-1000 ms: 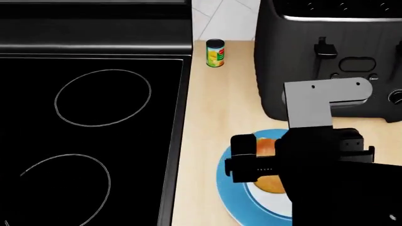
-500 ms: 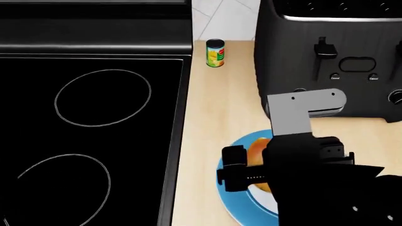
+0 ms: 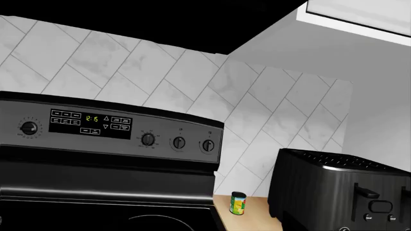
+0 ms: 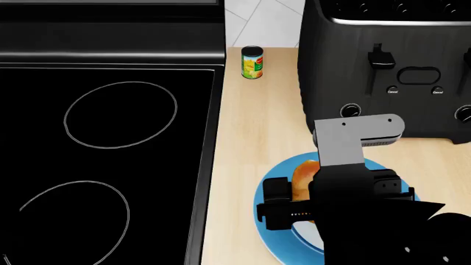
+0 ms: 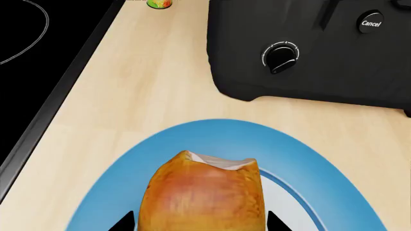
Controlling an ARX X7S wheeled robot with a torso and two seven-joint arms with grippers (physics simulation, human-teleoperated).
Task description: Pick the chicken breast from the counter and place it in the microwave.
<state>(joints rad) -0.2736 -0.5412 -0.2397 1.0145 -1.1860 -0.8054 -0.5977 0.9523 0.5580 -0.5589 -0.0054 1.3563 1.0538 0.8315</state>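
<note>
The chicken breast (image 4: 301, 175), a golden-orange lump, lies on a blue and white plate (image 4: 278, 243) on the beige counter (image 4: 250, 121). My right gripper (image 4: 298, 192) hangs right over it, open, its two dark fingertips (image 5: 123, 222) standing on either side of the chicken (image 5: 204, 192) with a narrow gap showing. In the right wrist view the plate (image 5: 128, 163) and counter (image 5: 141, 82) fill the frame. The left gripper shows in no view. The microwave is out of view.
A large black toaster (image 4: 383, 61) stands just behind the plate and also shows in the right wrist view (image 5: 308, 48). A small yellow-green can (image 4: 252, 62) stands at the counter's back. The black stove top (image 4: 110, 154) lies to the left.
My right arm has come down and nearer, to the left over the plate, so its fingers now straddle the chicken breast. The chicken and plate have not moved.
</note>
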